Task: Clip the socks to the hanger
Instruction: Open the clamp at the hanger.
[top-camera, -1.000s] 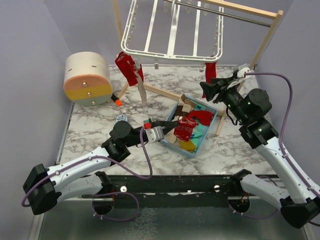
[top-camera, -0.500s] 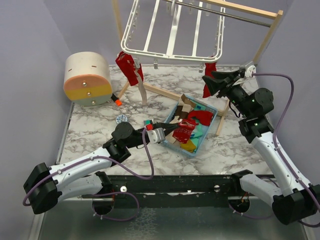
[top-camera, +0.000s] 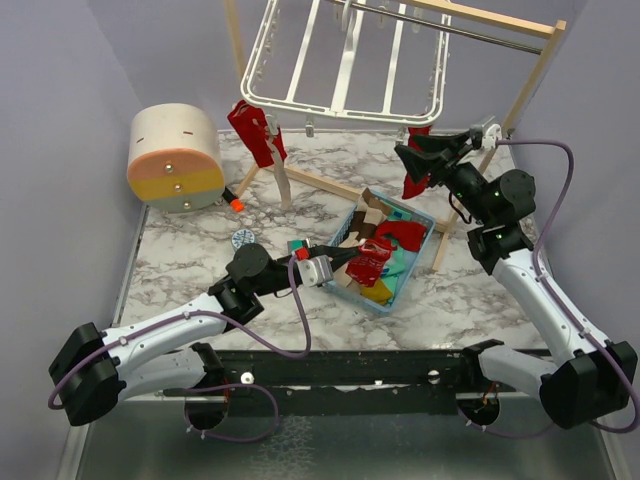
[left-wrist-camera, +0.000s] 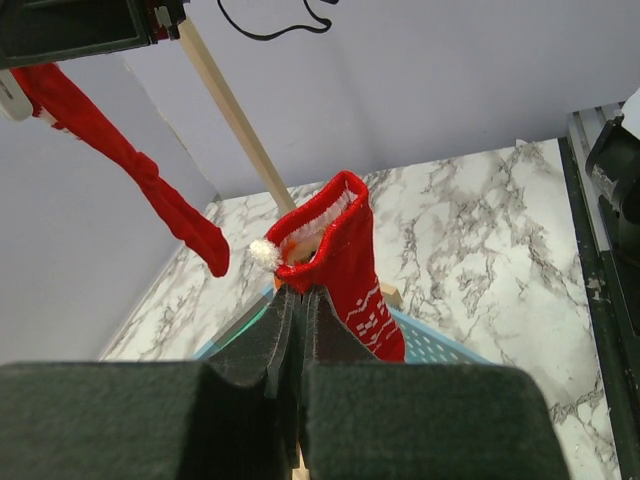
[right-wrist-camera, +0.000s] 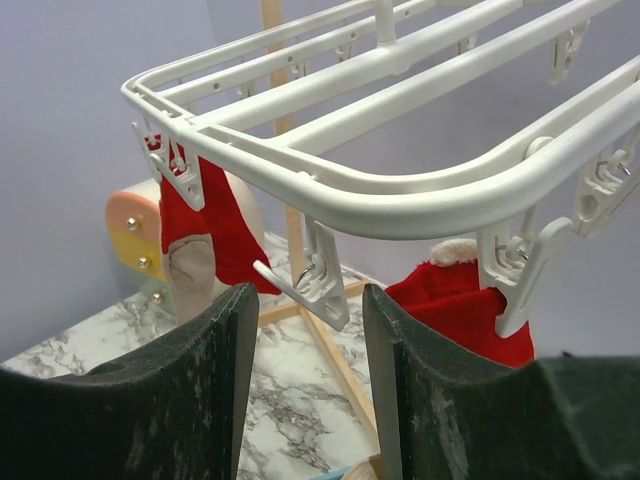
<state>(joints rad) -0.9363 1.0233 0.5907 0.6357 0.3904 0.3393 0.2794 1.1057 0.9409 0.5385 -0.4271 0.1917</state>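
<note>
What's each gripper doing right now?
Left gripper: shut on the red sock.
Right gripper: open, holding nothing, facing a hanger clip.

The hanger (top-camera: 345, 60) is a white plastic rectangle with rounded corners and parallel crossbars. It hangs roughly level at the bench's 12 o'clock, and small white clips dangle from its rim. One red sock (top-camera: 252, 130) hangs clipped at the hanger's 7 o'clock corner. A second red sock (top-camera: 410, 185), with a fluffy white cuff, hangs clipped at its 5 o'clock corner. A third red sock (top-camera: 370, 258), with a white knitted pattern, a white-lined open cuff and a white pompom, is pinched near the cuff between the shut left jaws, just toward 3 o'clock from the bench's middle. It hangs over a heap of loose socks (top-camera: 402, 238), red, teal and yellow.
</note>
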